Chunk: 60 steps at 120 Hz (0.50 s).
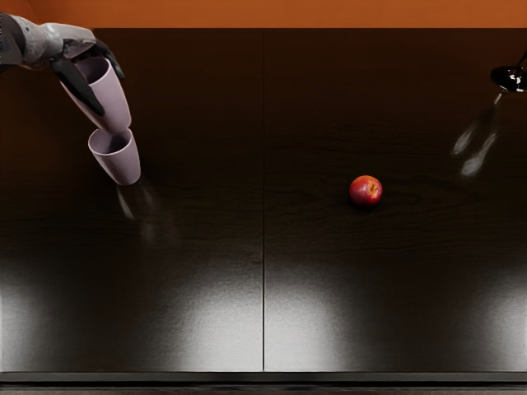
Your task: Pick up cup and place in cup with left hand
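Note:
My left hand (89, 78) reaches in from the picture's upper left corner, its dark fingers wrapped around a pale mauve cup (114, 100). That cup is tilted, and its bottom is at the rim of a second mauve cup (120, 164), overlapping the far side of the opening in this view. Whether the two cups touch cannot be told. The second cup stands on the dark table (206, 206), its mouth facing up.
A red apple (366, 190) lies on the table right of the centre seam. At the upper right edge is a dark, shiny round object (510, 78), partly cut off by the picture. An orange wall (263, 13) runs behind the table.

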### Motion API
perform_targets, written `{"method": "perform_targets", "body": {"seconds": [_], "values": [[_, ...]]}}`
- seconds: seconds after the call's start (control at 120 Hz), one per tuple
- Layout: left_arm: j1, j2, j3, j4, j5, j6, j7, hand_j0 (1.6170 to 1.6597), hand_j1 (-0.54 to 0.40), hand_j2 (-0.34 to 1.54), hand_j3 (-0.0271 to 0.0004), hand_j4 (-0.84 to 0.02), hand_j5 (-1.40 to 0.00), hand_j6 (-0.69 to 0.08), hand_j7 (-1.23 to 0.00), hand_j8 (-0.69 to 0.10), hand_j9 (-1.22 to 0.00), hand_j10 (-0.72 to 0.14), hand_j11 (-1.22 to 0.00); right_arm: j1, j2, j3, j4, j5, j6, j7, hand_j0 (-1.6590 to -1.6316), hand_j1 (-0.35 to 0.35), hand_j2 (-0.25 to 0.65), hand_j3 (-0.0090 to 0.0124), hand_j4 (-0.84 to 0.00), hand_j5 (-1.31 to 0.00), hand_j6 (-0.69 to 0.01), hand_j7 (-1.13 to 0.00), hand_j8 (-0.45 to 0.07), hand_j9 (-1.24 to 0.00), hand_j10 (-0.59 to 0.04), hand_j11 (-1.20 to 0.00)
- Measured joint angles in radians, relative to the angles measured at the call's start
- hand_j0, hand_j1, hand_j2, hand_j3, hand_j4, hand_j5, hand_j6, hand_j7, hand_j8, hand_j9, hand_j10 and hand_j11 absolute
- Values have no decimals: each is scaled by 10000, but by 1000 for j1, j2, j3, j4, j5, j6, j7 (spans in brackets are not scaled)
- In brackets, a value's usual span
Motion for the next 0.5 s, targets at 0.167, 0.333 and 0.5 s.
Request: {"method": "perform_targets", "body": {"seconds": [0.167, 0.333, 0.5], "values": [[15, 12, 0, -7, -6, -1, 0, 16475, -1955, 936, 0, -4313, -8737, -1476, -8561, -710, -8830, -1818, -8616, 1, 0, 0, 0, 0, 0, 0, -16581, -3491, 1, 0, -4, -1, -5, 0, -4, 0, -2, 0], [31, 23, -1, -11, -12, -1, 0, 16471, -2097, 1125, 0, -4139, -8855, -1277, -8682, -512, -8950, -1596, -8779, 2, 0, 0, 1, 0, 0, 0, -16581, -3491, 1, 0, -3, 0, -5, 0, -3, 0, -2, 0], [36, 22, -1, -14, -13, -5, 0, 16463, -1977, 824, 0, -4001, -9232, -1161, -8912, -514, -9120, -1593, -8920, 2, 0, 0, 1, 0, 0, 0, -16581, -3491, 1, 0, -3, 0, -5, 0, -3, 0, -2, 0]]}}
